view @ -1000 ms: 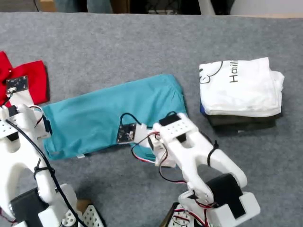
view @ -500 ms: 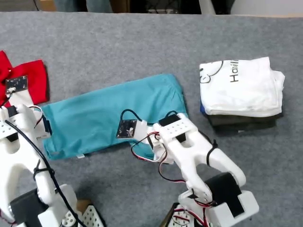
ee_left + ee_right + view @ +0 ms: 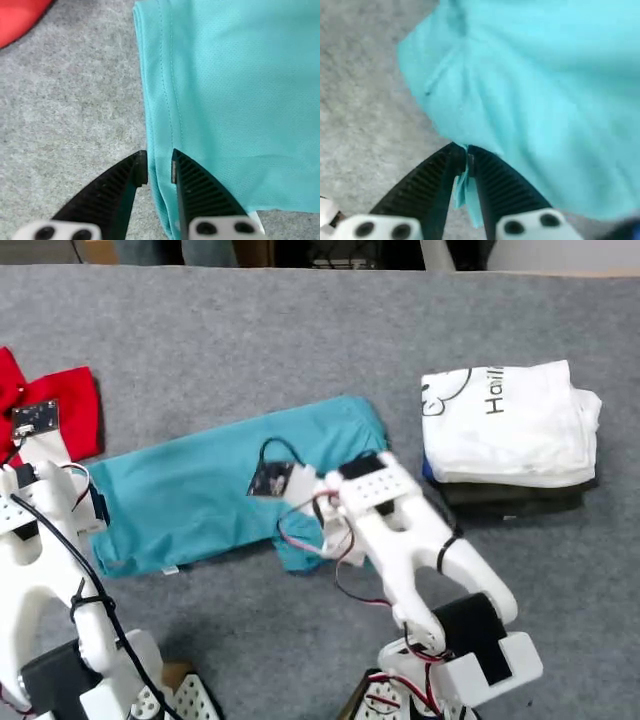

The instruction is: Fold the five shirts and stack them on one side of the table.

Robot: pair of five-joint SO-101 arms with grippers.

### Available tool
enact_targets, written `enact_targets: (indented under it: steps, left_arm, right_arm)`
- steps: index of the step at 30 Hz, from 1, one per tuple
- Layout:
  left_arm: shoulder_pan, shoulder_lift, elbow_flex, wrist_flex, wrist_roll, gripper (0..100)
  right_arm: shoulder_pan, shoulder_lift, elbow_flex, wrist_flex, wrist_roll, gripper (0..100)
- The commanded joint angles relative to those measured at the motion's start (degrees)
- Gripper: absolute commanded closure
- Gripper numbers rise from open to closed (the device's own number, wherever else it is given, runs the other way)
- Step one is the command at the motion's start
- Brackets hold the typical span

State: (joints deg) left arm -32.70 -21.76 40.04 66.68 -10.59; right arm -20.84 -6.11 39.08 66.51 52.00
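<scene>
High view: a stack (image 3: 510, 425) is built; teal shirt (image 3: 200, 490) is pinched by right gripper (image 3: 468, 154); red shirt (image 3: 75, 405) not yet folded.

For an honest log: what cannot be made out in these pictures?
Red cloth shirt, high view: cut by the left edge.
Dark folded shirts, high view: the white folded shirt covers them; number unclear.
Teal fabric shirt, high view: the right arm hides its near corner.

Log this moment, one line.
left gripper: part open at teal shirt edge | right gripper: shut on its corner | stack: white shirt topmost | red shirt: unfolded
</scene>
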Motion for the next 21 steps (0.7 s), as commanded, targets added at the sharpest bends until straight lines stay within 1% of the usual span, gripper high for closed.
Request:
enact_targets:
  steps: [1,5,8,12,17,21]
  left_arm:
    - [-0.31,-0.26,-2.86,0.26,0.09,89]
    - [-0.22,-0.26,-2.95,0.09,0.09,89]
    - [-0.04,-0.26,-2.95,-0.09,0.09,89]
    - [0.04,-0.26,-2.95,-0.09,0.09,89]
    - [0.04,-0.53,-2.95,-0.09,0.09,89]
    - [0.04,-0.7,-2.95,0.09,0.09,89]
  right_arm:
    - [2.29,0.04,-8.22,3.08,-0.26,98.6]
    - [2.37,0.31,-14.02,5.1,2.02,98.5]
    - [2.37,3.56,-19.12,5.54,4.4,98.5]
    - [2.29,12.35,-28.97,5.71,7.38,98.5]
    - [2.11,24.66,-46.29,11.52,13.27,98.5]
    - [2.29,34.33,-59.82,14.95,15.38,98.5]
